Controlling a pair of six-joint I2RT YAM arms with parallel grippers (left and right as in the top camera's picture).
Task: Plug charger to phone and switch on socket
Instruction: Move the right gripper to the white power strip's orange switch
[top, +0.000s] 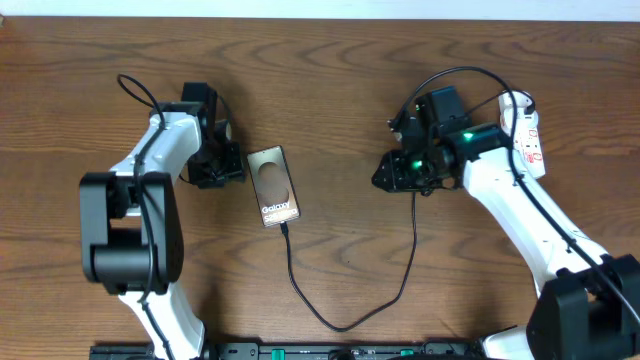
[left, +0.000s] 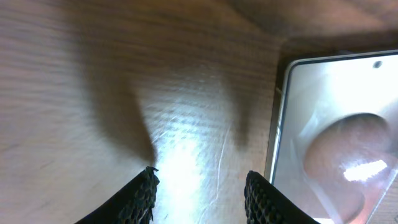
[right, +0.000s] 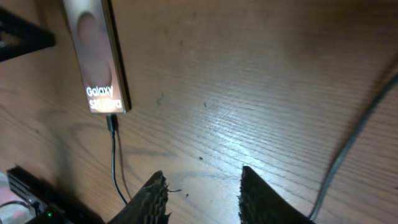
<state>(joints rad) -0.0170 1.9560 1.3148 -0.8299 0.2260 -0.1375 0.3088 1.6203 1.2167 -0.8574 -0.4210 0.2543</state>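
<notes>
The brown phone (top: 273, 185) lies flat at mid-table with its "Galaxy" lettering up. The charger's black plug tip (right: 112, 123) sits in the phone's (right: 93, 50) lower end. Its thin cable (top: 340, 322) loops toward the front edge, then rises toward the right arm. My left gripper (top: 230, 165) moves just left of the phone (left: 336, 124), open (left: 200, 173) over bare wood. To the right of the phone my right gripper (top: 386, 172) is closing (right: 203, 172) over bare table too. The white socket (top: 528, 135) with red markings lies at the far right, behind the right arm.
A thin cable (right: 354, 143) crosses the wood to the right of the right gripper's fingers. A dark rail (top: 340, 350) runs along the table's front edge between the two arm bases.
</notes>
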